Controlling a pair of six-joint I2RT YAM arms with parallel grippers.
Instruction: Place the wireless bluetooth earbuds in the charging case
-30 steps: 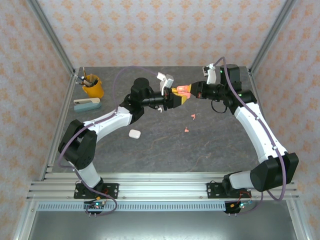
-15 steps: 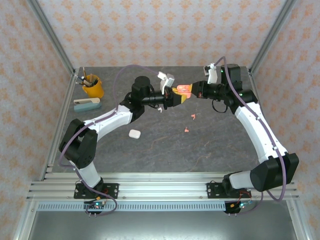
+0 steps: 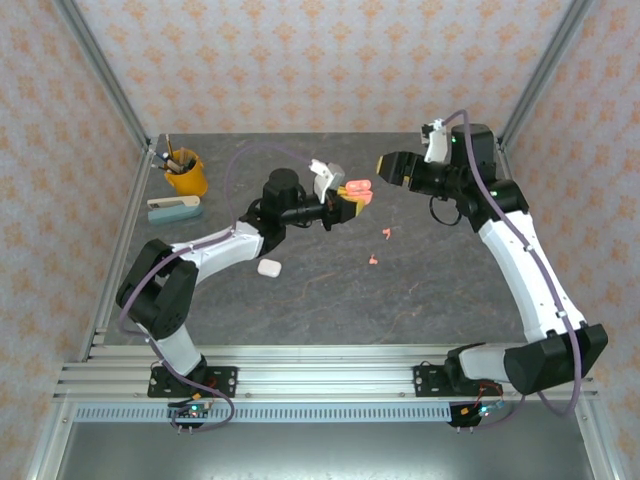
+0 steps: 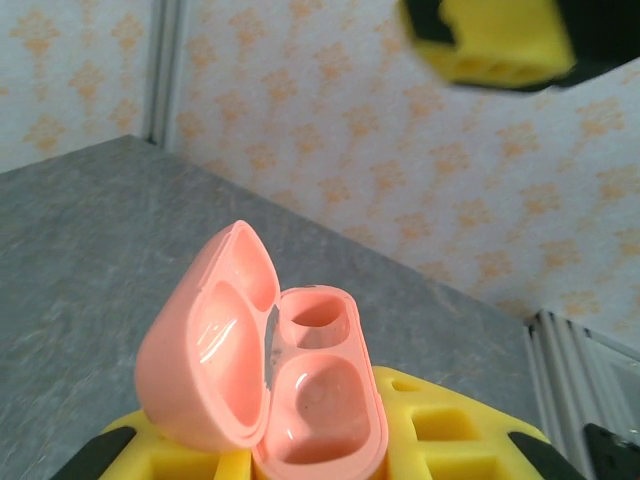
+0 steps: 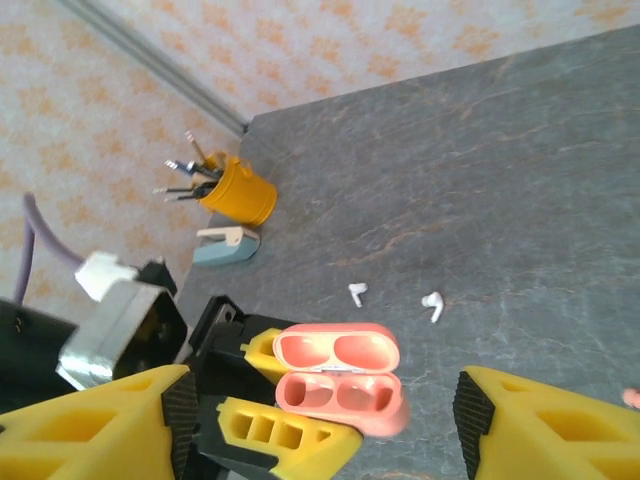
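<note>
Nearest the arm bases, a small white case (image 3: 268, 267) lies shut on the grey marbled surface (image 3: 450, 290). A little farther out and to the right, 2 salmon earbuds (image 3: 372, 260) lie loose, near each other but not touching, each a tiny stemmed speck next to the cases. Beyond them the left claw (image 3: 345, 200) is clamped narrow on the charging case (image 4: 300, 400), holding it above the surface between its yellow pads. The case is a glossy salmon-pink pebble with its lid (image 4: 210, 350) hinged fully open. The base has 2 rounded wells, both empty, and the lid has 2 matching hollows. In the right wrist view, 2 white earbuds (image 5: 432, 303) lie on the surface just past the held case, slightly apart from each other. The right claw (image 3: 393, 165) hangs just beyond the case to its right, with its jaws spread wide and nothing between them. At the far left a pale blue object (image 3: 174, 208) lies beside a yellow cup (image 3: 186, 172) full of pens.
</note>
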